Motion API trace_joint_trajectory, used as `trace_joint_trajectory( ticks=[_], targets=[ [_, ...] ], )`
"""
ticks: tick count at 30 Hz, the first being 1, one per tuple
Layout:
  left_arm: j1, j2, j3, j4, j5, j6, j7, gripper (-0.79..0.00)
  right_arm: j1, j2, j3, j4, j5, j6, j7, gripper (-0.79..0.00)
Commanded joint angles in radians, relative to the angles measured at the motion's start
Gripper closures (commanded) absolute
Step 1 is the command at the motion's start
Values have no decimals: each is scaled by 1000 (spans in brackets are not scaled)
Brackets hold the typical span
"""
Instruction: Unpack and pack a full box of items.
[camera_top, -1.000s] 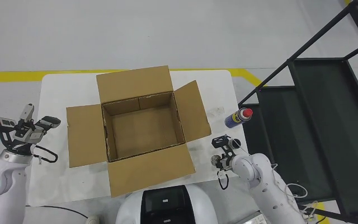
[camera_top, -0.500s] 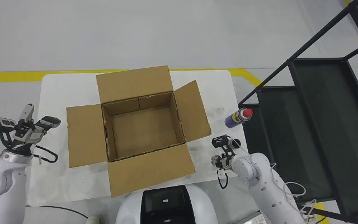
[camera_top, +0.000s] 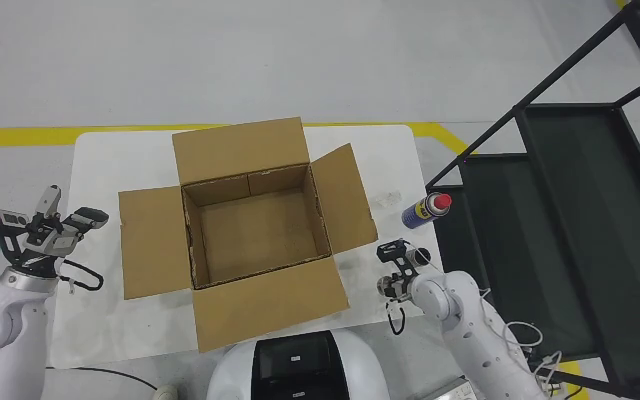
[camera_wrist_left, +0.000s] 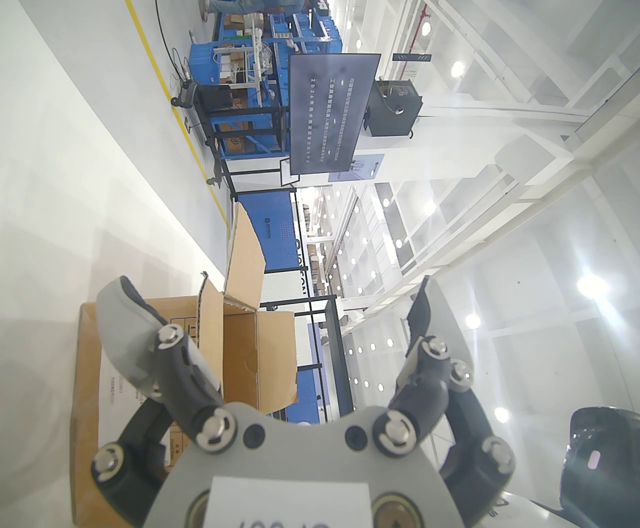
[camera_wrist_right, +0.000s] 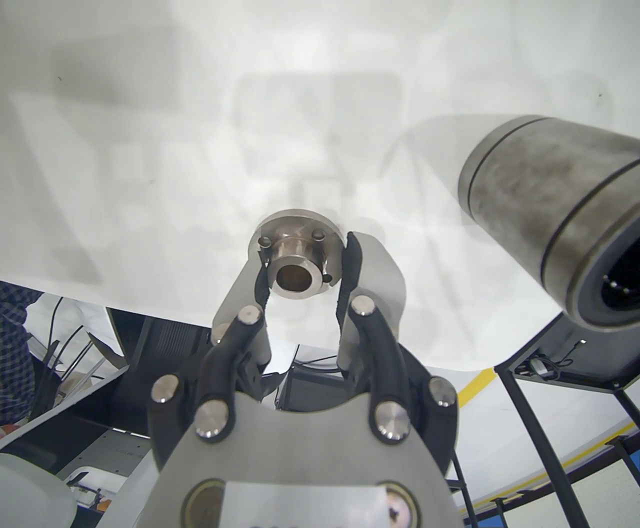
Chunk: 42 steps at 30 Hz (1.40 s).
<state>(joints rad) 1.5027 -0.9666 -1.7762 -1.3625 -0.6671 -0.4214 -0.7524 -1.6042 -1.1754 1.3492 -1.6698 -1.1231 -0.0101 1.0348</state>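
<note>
Flaps spread, the box (camera_top: 258, 232) sits open in the middle of the table (camera_top: 110, 160). At the table's right front edge the right gripper (camera_wrist_right: 305, 265) is clenched on a small metal flange (camera_wrist_right: 295, 227), with a steel cylinder (camera_wrist_right: 545, 210) lying close by and a spray can (camera_top: 425, 210) near the right edge. Off the left edge, the left gripper (camera_wrist_left: 270, 305) hangs with its fingers spread, grasping nothing.

Dark metal shelving (camera_top: 570, 170) beside table (camera_top: 100, 170)
</note>
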Motion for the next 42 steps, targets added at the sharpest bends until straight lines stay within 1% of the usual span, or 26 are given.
trace_joint_trajectory(
  ticks=[1,7,11,14,17,20,24,27,31,34,39,42],
  targets=[
    [0,0,0,0,0,0,0,-785,1,1,-5,-2,-12,3,5,0],
    [0,0,0,0,0,0,0,-785,-7,5,-1,-51,-50,13,23,0],
    [0,0,0,0,0,0,0,-785,-38,12,28,-137,-61,13,50,0],
    [0,0,0,0,0,0,0,-785,-75,17,56,-216,-30,-11,79,0],
    [0,0,0,0,0,0,0,-785,-111,24,84,-306,9,-65,130,0],
    [0,0,0,0,0,0,0,-785,-142,32,111,-397,56,-119,211,0],
    [0,0,0,0,0,0,0,-785,-164,42,146,-513,105,-165,315,0],
    [0,0,0,0,0,0,0,-785,-163,47,169,-587,170,-187,363,0],
    [0,0,0,0,0,0,0,-785,-133,54,185,-665,238,-195,421,0],
    [0,0,0,0,0,0,0,-785,-76,57,177,-680,277,-198,442,0],
    [0,0,0,0,0,0,0,-785,70,58,103,-680,340,-177,487,0],
    [0,0,0,0,0,0,0,-785,158,57,30,-680,360,-147,501,0]
  ],
)
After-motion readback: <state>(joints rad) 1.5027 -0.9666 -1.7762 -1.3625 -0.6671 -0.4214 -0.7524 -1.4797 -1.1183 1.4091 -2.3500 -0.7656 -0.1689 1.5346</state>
